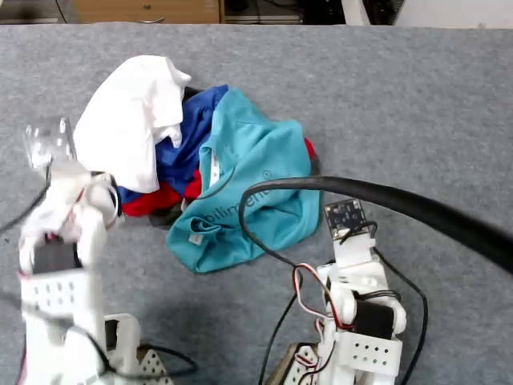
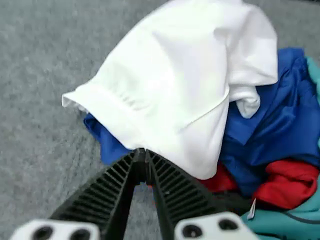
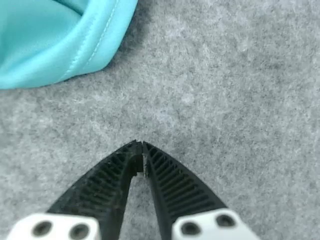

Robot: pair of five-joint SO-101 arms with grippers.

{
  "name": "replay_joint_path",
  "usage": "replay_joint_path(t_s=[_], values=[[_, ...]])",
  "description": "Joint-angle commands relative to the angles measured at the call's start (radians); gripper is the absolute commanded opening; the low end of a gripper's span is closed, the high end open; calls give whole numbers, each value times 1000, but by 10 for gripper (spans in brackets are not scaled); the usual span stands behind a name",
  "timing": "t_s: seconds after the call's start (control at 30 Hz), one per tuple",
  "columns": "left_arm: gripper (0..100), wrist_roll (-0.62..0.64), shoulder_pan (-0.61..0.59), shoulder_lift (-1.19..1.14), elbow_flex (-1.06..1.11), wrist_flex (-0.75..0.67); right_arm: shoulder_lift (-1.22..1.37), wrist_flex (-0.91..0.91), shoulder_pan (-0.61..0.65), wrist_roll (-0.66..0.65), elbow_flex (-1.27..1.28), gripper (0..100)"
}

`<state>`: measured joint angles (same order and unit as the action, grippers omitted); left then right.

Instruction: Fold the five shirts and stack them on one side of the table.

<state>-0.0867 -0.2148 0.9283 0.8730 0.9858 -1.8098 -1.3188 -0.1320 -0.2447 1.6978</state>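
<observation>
A heap of shirts lies left of the table's middle: a white shirt (image 1: pixel 132 112) on top at the left, a blue shirt (image 1: pixel 188 132) under it, a red shirt (image 1: pixel 152 200) at the near edge, and a teal shirt (image 1: pixel 252 180) spread on the right. In the left wrist view the left gripper (image 2: pixel 144 152) is shut, its tips right at the near hem of the white shirt (image 2: pixel 185 75), with blue shirt (image 2: pixel 275 115) and red shirt (image 2: pixel 285 185) beside it. The right gripper (image 3: pixel 141 146) is shut over bare grey felt, a short way from the teal shirt's hem (image 3: pixel 55 40).
The grey felt table (image 1: pixel 417 104) is bare to the right of the heap and along the near side. A thick black cable (image 1: pixel 417 204) arcs over the right arm (image 1: pixel 357 297). The left arm (image 1: pixel 68 233) stands at the near left.
</observation>
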Motion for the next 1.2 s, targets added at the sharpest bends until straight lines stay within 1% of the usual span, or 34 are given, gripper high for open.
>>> replay_joint_path(t_s=[0.0, 0.03, 0.1, 0.5, 0.6, 0.73, 0.8, 0.87, 0.93, 0.97, 1.07, 1.17], values=[[18, 5, 5, -202, -218, 186, -111, -5, 7, -6, -8, 5], [18, 3, 5, -228, -250, 221, -111, -5, 7, -6, -8, 5], [18, 3, 8, -257, -285, 249, -111, -5, 7, -6, -8, 5], [18, 3, 12, -268, -275, 253, -111, -5, 7, -6, -8, 5], [18, 0, 18, -271, -279, 308, -111, -5, 7, -6, -8, 5], [18, -38, 48, -271, -299, 399, -111, -5, 7, -6, -8, 5], [18, -60, 49, -272, -313, 404, -111, -5, 7, -6, -8, 5], [18, -117, 49, -277, -333, 404, -111, -5, 7, -6, -8, 5], [18, -193, 49, -315, -361, 402, -111, -5, 7, -6, -8, 5], [18, -204, 51, -343, -379, 399, -111, -5, 7, -6, -8, 5], [18, -155, 43, -447, -446, 364, -111, -5, 7, -6, -8, 5], [18, -137, 49, -568, -526, 354, -111, -5, 7, -6, -8, 5]])
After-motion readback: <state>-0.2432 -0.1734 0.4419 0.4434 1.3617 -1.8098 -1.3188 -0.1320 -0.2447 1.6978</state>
